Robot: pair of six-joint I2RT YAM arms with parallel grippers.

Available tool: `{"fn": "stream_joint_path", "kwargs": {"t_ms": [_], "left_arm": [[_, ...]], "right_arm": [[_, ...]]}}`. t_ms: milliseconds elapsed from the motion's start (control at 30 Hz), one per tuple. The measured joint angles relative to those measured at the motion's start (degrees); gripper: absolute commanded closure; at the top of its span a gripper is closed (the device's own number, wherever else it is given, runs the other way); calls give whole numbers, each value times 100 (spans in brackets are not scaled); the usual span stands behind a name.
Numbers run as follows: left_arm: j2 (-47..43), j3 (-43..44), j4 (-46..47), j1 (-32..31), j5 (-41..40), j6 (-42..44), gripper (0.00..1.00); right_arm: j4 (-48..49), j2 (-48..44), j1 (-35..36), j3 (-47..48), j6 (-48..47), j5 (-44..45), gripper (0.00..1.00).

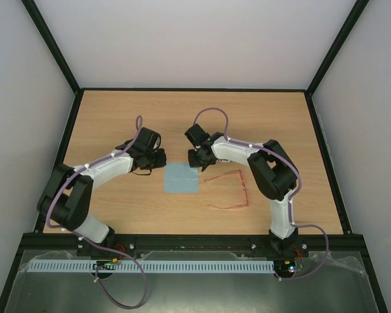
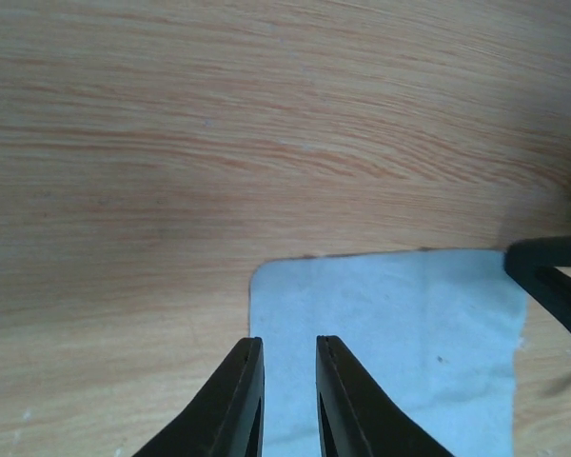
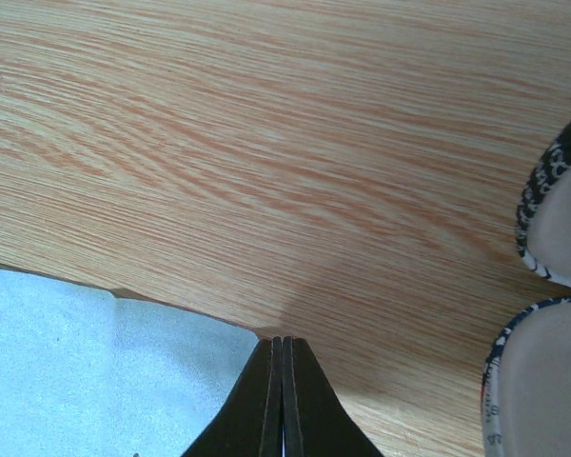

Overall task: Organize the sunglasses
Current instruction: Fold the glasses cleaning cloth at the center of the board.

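The sunglasses [image 1: 229, 192], a thin reddish-orange wire frame with arms unfolded, lie on the wooden table right of the light blue cloth [image 1: 181, 177]. My right gripper [image 1: 194, 162] is at the cloth's far right corner; in the right wrist view its jaws [image 3: 283, 340] are shut on that corner of the cloth [image 3: 67, 362]. My left gripper [image 1: 160, 159] is at the cloth's far left corner. In the left wrist view it [image 2: 287, 341] is slightly open and empty, just above the cloth [image 2: 400, 333]. A bit of the sunglasses shows at the right edge of the left wrist view.
The open oval flag-patterned case [image 3: 552, 219] shows at the right edge of the right wrist view; in the top view the right arm mostly hides it. A right-gripper finger [image 2: 552, 276] enters the left wrist view. A black frame [image 1: 195, 89] borders the table.
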Motion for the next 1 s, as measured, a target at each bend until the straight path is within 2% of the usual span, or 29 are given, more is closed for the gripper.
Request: {"fn": "stream_joint_path", "kwargs": {"t_ms": [400, 867, 1000], "left_arm": [[855, 385, 46, -293, -457, 227, 87], [1303, 557, 52, -413, -907, 343, 75], [1362, 560, 70, -415, -966, 358, 75]], "right_arm": [[2, 0, 0, 0, -2, -20, 99], [4, 0, 0, 0, -17, -20, 99], [4, 0, 0, 0, -17, -20, 99]]}}
